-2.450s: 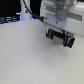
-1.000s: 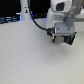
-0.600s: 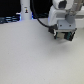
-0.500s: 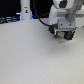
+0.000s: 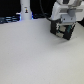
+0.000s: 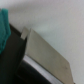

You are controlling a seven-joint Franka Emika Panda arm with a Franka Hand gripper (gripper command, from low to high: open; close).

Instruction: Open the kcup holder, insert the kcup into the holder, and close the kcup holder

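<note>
Kcup holder (image 5: 65, 29) positioned upper right on surface (image 5: 35, 55), tool (image 5: 64, 21) directly above. Opening step judged underway; drawer pull required next. Tool state indeterminable.

The white Franka arm (image 5: 62, 9) descends from the top edge of the exterior view, toward its right. Its dark gripper (image 5: 63, 29) points downward; finger separation is indiscernible through blur.

likely a lab, bare white table (image 5: 30, 55)
</note>
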